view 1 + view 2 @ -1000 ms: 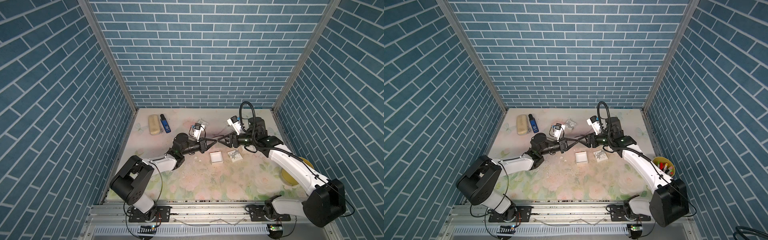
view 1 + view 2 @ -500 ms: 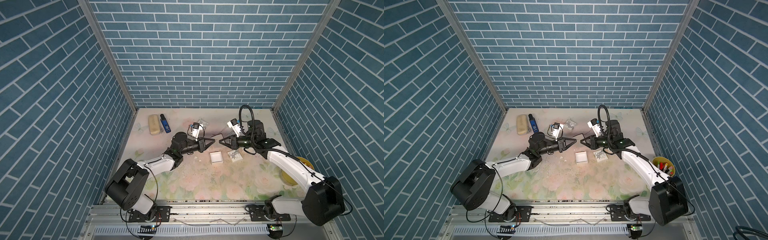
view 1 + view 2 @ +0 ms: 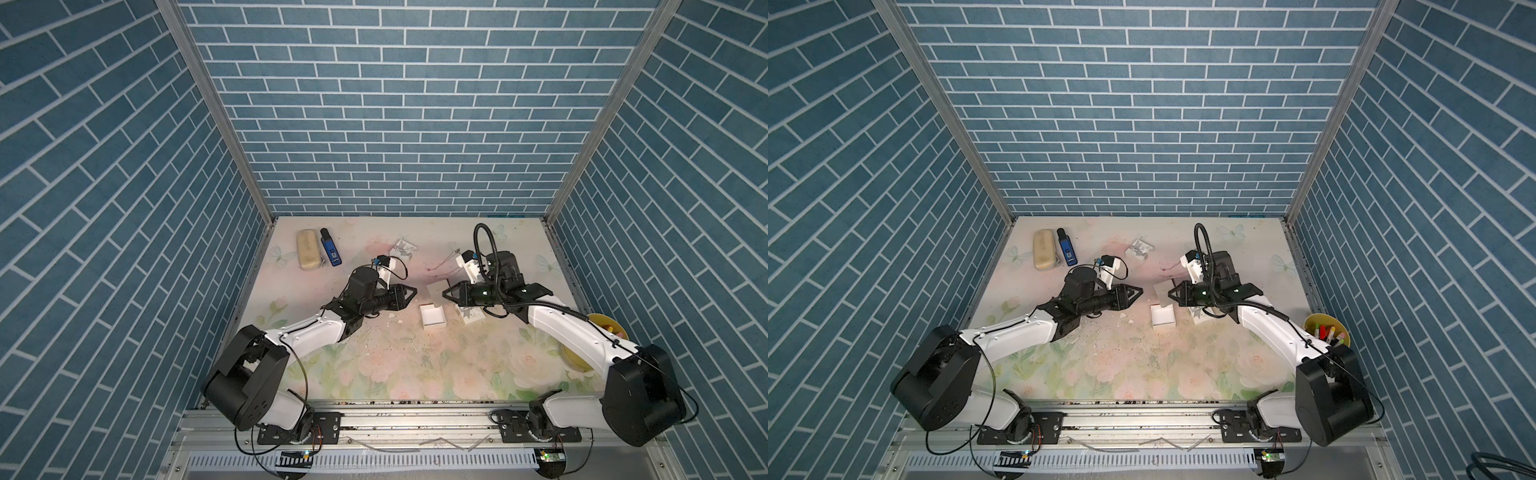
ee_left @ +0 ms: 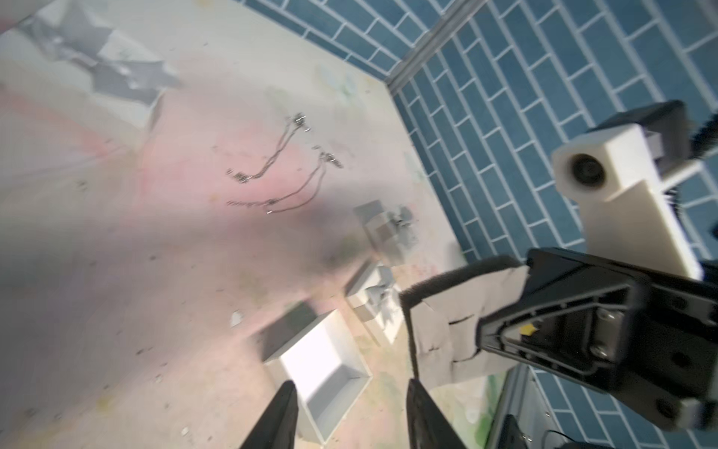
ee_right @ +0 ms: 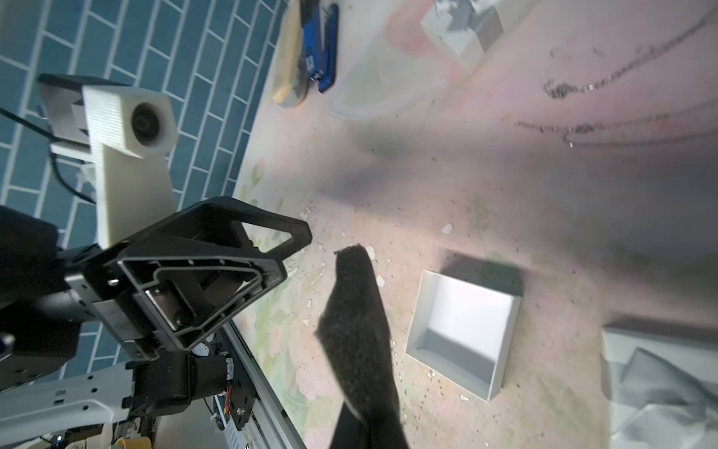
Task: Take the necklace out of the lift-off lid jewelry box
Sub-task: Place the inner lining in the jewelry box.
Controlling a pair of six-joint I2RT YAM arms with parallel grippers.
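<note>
In both top views I have the left gripper (image 3: 411,294) and the right gripper (image 3: 445,294) nose to nose at the middle of the frame, above the pale floral tabletop (image 3: 395,374). The right one is pressed together on a thin, flat insert pad (image 3: 434,291), pale card on one face. The left one is spread and carries nothing. Just below them the small white square jewelry box (image 3: 433,318) stands open and empty. The white lid with a grey ribbon bow (image 3: 471,322) lies right of it, partly under my right arm. The thin silver necklace (image 3: 441,265) lies loose on the tabletop above the pad, outside the box. Toward the upper left are a beige oblong case (image 3: 308,250) and a blue rectangular device (image 3: 331,248), with a second small white bow-topped box (image 3: 404,249) between them and the necklace. A yellow bowl (image 3: 1311,322) of coloured markers (image 3: 1329,332) sits at the right edge. In the left wrist view my left fingertips stand apart, with the open box (image 4: 330,361) showing in the gap. The right gripper (image 4: 485,330) pinches the pad (image 4: 439,322), whose edge is black foam. The necklace (image 4: 277,155) is blurred into doubled strands beyond. In the right wrist view the pad's dark foam face (image 5: 357,330) rises from my closed right fingers, beside the left gripper (image 5: 297,252) and the empty box (image 5: 462,330). The necklace (image 5: 575,87) lies well beyond the box.
</note>
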